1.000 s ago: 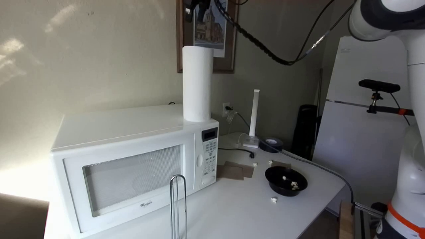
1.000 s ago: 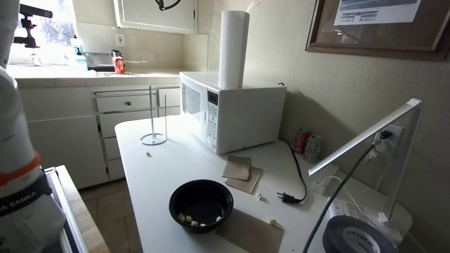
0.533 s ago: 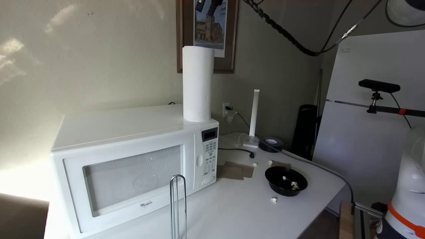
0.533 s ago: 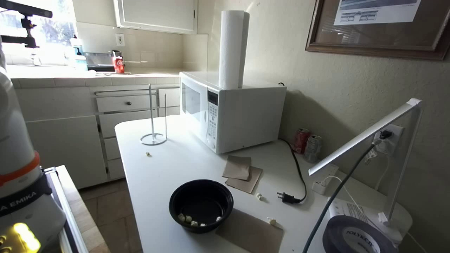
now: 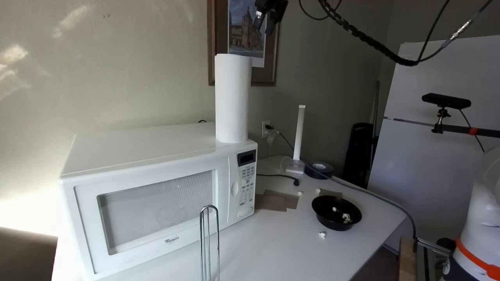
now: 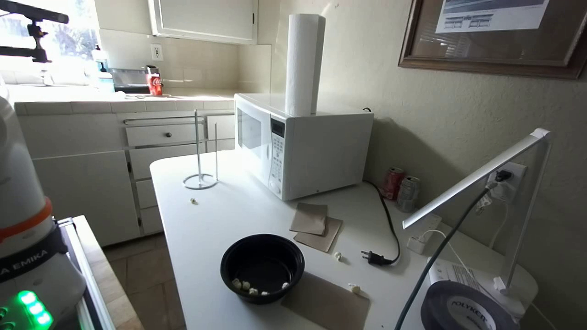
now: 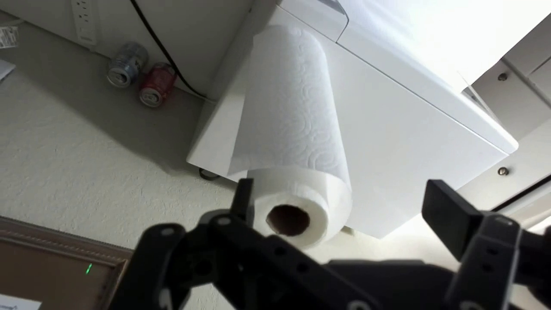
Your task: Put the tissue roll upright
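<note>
A white paper-towel roll (image 5: 233, 97) stands upright on a white Whirlpool microwave (image 5: 148, 150), at one o'clock from the oven's centre in an exterior view, close to the front corner above the control panel (image 5: 247, 177). The robot's gripper (image 5: 264, 26) hangs over the roll at one o'clock, its jaws spread wide and holding nothing; no contact shows. In the wrist view, the roll's hollow core (image 7: 287, 220) appears nearer the nine-o'clock finger (image 7: 244, 196) than the three-o'clock finger (image 7: 450, 215). The roll being on end, the open gripper looks to be moving in to grasp it. The chief danger is a knock: tall on a small base, the roll could topple if the nine-o'clock finger dips or swings sideways. So near the corner, it might drop toward four or five o'clock, onto the white table (image 5: 273, 249) or the black popcorn bowl (image 5: 330, 224). The outer sheet's loose edge (image 7: 247, 142) could snag that finger and drag the roll over. The slack cable (image 5: 367, 40), looping at two o'clock, could brush the roll should the gripper sink.
</note>
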Robot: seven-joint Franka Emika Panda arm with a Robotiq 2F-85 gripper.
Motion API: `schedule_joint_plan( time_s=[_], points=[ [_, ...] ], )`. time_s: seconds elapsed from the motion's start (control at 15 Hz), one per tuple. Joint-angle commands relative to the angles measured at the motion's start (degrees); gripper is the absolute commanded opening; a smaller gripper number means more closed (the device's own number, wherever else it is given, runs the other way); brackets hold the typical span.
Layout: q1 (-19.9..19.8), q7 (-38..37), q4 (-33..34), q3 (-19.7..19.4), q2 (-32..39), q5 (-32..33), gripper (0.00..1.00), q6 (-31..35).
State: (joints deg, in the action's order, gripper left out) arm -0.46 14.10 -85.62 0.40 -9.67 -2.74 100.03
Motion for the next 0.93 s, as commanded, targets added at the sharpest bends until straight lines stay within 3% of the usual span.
schedule_joint_plan(
  time_s=[0.0,0.47,0.53,0.87],
  points=[
    [-0.12,1.19,-11.80,-0.62,-7.09,-0.86,1.00,5.15],
    [0.98,1.17,-20.55,-1.87,-11.80,-0.48,1.00,11.89],
    [0.86,0.37,-15.78,-1.66,-8.70,0.30,1.00,9.30],
    [0.87,0.36,-16.06,-1.70,-8.87,0.36,1.00,9.62]
  ],
)
